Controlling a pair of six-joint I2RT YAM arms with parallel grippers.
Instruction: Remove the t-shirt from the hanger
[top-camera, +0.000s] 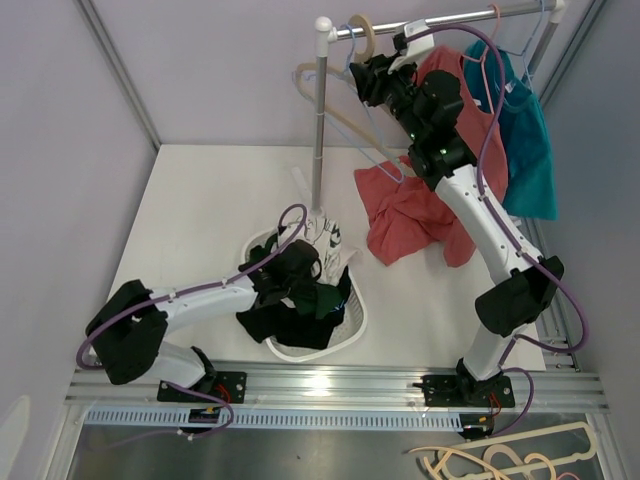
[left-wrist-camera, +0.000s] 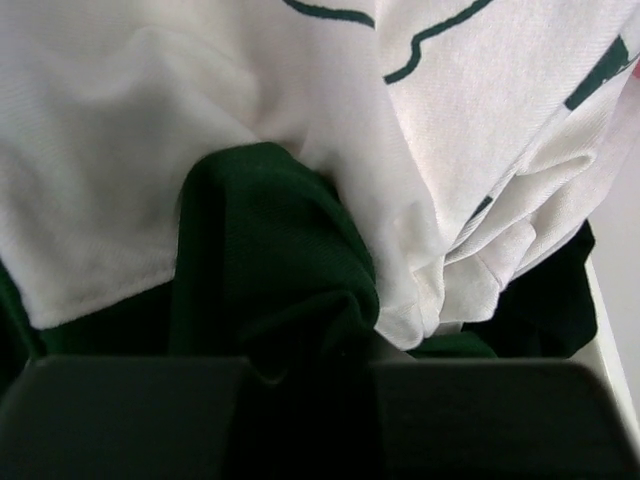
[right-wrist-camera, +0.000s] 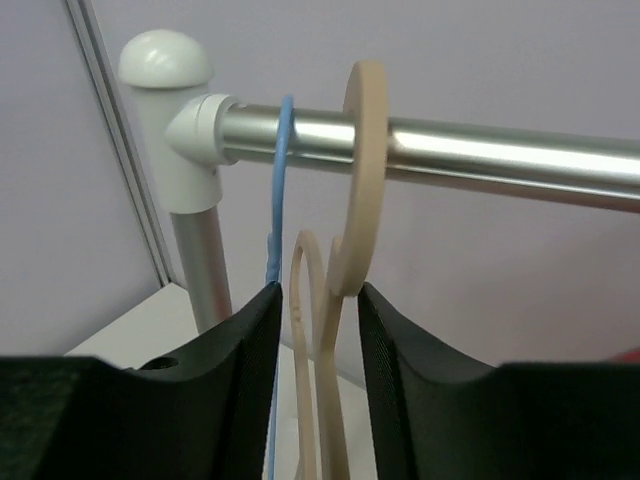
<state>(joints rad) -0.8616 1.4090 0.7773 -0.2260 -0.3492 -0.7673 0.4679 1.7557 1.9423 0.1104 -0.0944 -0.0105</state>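
Observation:
A red t-shirt (top-camera: 405, 215) lies crumpled on the white table below the rack. Whether it joins the coral cloth (top-camera: 468, 110) hanging behind my right arm I cannot tell. A bare beige hanger (right-wrist-camera: 360, 170) hooks over the steel rail (right-wrist-camera: 480, 150). My right gripper (right-wrist-camera: 318, 290) is open, its fingers on either side of that hanger's neck. In the top view the right gripper (top-camera: 372, 72) is up at the rail's left end. My left gripper (top-camera: 305, 285) is down in the basket, shut on a dark green garment (left-wrist-camera: 270, 260).
A thin blue hanger (right-wrist-camera: 283, 170) hangs just left of the beige one, by the rack post (top-camera: 319, 130). A teal shirt (top-camera: 530, 150) hangs at the rail's right end. The white basket (top-camera: 355, 330) holds dark green and white patterned clothes (left-wrist-camera: 150, 150). More hangers (top-camera: 500, 460) lie at the near edge.

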